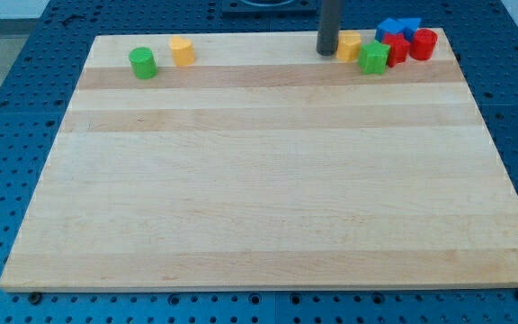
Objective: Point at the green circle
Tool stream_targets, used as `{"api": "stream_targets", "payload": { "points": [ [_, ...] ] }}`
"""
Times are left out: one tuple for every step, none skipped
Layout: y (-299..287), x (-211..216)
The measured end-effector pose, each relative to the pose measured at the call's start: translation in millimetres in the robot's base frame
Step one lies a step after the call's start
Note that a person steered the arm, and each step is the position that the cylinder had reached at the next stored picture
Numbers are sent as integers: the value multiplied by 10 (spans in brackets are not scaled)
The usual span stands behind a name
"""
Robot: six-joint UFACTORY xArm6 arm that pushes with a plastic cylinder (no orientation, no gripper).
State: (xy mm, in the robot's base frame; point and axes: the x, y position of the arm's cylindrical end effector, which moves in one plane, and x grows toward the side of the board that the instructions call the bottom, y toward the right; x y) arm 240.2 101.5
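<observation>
The green circle (142, 63) is a short green cylinder near the board's top left corner. A yellow block (182, 51) stands just to its right, apart from it. My tip (328, 52) rests on the board near the view's top, right of centre, far to the right of the green circle. It sits just left of a yellow block (349, 45) that heads a tight cluster: a green block (373, 58), a red block (395, 49), a red cylinder (423, 43) and blue blocks (397, 29) behind.
The wooden board (268, 198) lies on a blue perforated table (7, 135). The cluster of blocks sits close to the board's top right corner and top edge.
</observation>
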Motion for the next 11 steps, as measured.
{"api": "stream_targets", "payload": {
  "points": [
    [202, 0],
    [304, 0],
    [174, 95],
    [-254, 300],
    [-798, 417],
    [-1338, 581],
    [-1818, 758],
    [-2374, 784],
    [-2938, 785],
    [-3405, 739],
    [-3505, 571]
  ]
}}
